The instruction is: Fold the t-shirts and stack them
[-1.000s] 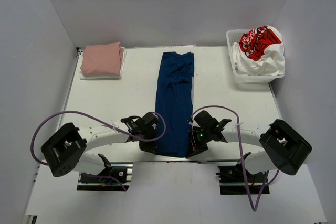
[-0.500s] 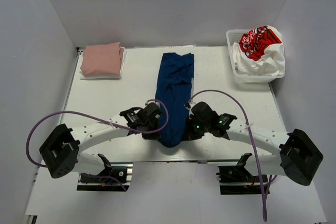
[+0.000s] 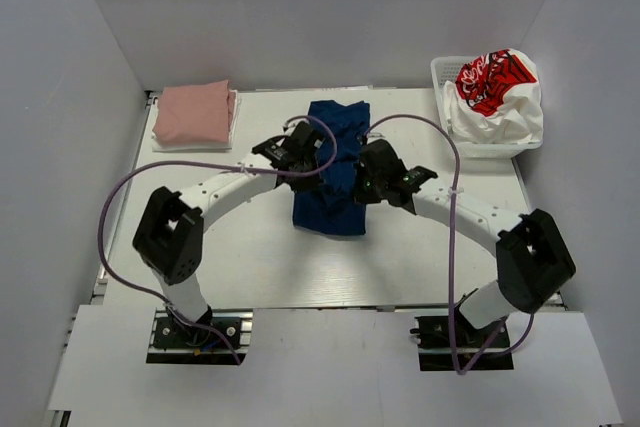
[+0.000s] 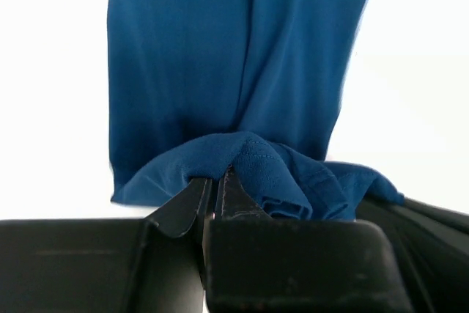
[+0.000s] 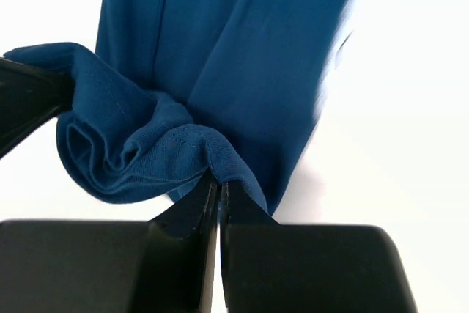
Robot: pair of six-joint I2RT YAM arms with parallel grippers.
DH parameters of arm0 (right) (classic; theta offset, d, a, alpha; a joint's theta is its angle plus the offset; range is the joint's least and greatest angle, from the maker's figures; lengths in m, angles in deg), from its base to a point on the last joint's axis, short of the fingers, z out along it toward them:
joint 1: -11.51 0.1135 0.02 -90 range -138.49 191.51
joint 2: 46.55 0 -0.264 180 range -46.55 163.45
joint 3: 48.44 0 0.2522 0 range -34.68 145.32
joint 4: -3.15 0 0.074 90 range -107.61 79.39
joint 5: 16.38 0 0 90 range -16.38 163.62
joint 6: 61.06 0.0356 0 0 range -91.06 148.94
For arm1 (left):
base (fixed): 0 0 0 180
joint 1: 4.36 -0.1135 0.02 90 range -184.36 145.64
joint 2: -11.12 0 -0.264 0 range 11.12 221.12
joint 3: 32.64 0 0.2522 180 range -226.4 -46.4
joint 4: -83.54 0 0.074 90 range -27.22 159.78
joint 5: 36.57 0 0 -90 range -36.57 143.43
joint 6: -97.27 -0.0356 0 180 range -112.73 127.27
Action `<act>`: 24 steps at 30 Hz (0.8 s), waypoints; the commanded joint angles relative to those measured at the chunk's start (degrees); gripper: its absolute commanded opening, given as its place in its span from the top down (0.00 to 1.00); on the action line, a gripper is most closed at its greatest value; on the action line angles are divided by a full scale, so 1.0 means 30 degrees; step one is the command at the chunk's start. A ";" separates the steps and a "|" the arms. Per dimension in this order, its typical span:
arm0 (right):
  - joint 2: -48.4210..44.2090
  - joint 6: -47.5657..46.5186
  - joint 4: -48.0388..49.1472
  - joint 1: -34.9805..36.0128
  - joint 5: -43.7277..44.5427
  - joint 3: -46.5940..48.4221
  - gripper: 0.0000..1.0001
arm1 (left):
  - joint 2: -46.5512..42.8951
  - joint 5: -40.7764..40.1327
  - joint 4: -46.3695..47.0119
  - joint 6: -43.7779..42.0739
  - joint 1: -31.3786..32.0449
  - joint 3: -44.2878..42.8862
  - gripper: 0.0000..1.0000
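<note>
Four tees: one navy half-folded, two stacked, one heaped.
The navy tee point(image 3: 328, 209) lies as a shortened, partly doubled strip in the middle-far part of the worktop point(image 3: 240, 242), its near hem lifted and bunched in two pinched folds over its middle. At the far left, the dusty-pink tee point(image 3: 194, 113) sits folded square on a folded white tee point(image 3: 188, 145). At the far right lies a crumpled white tee with red graphic point(image 3: 497, 92).

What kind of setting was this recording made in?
Likely a lab test cell, not a home: plain white walls box in a white table, the left arm and right arm are mounted at its near edge, and a lattice basket and folded pink t-shirt look like props.
</note>
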 commanded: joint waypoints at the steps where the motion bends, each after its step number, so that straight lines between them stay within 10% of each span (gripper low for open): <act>1: 0.0926 -0.1139 0.0118 -0.0874 0.0986 0.1765 1.00 | 0.0875 -0.1235 -0.0619 -0.0966 -0.0837 -0.2632 1.00; 24: 0.8397 -0.2195 0.0821 -0.4480 -0.3673 0.7772 1.00 | 0.6326 0.1136 0.3099 -0.5509 -0.3799 -0.6655 0.89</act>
